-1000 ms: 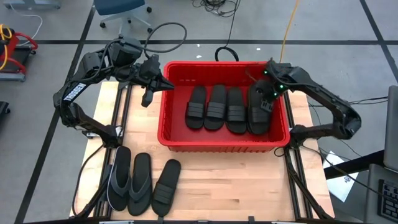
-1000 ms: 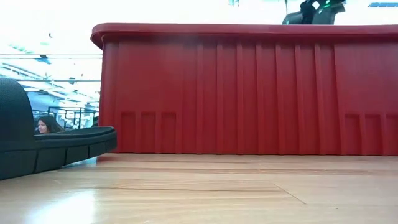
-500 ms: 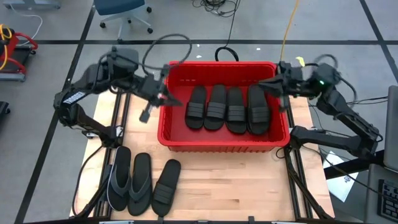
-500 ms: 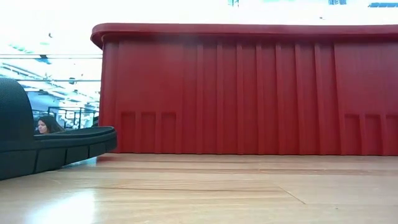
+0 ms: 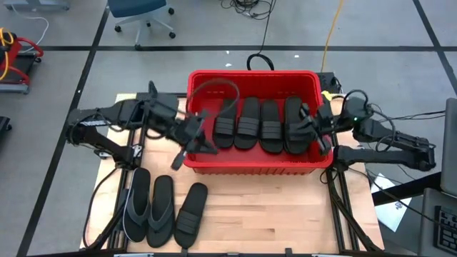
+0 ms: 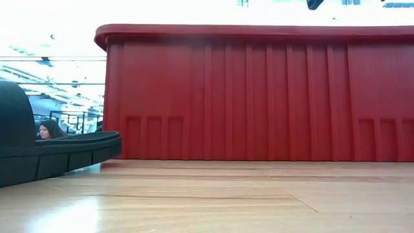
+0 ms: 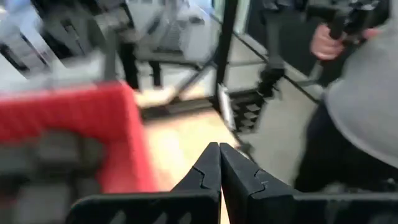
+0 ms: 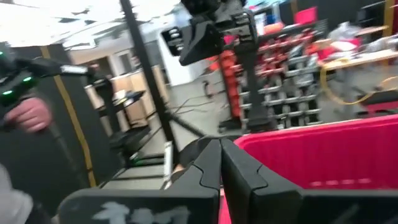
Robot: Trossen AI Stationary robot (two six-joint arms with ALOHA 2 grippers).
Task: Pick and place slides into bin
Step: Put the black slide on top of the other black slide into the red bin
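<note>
Four slides (image 5: pixel 259 126) lie abreast in the bin (image 5: pixel 250 163), all ribbed-band type. Three more sit on the surface (image 5: pixel 285 214) in front of the bin, at its left end: a thong pair (image 5: pixel 148 205) side by side and one band slide (image 5: pixel 191 214) just right of them.

Left claw (image 5: pixel 187 145) hangs by the bin's left front corner, above the wall line, empty; left wrist view shows its fingers (image 7: pixel 219 171) pressed together with nothing between. Right claw (image 5: pixel 316 128) is at the bin's right wall, over the rim, also pinched closed and empty per right wrist view (image 8: pixel 219 163). A person shows in both wrist views off the surface edge, out of the way.

Step in hand, as I read it: left arm going for the next slide on the surface. To do it well: spread the fingers before dropping, come down over the band slide, since it's nearest the bin and its strap gives a raised edge to pinch. Grip across the strap, not the flat sole. Lift clear of the bin wall before swinging over, and drop it on top of the row or crosswise. Thong pair lies touching, so take the outer one from its free side.
</note>
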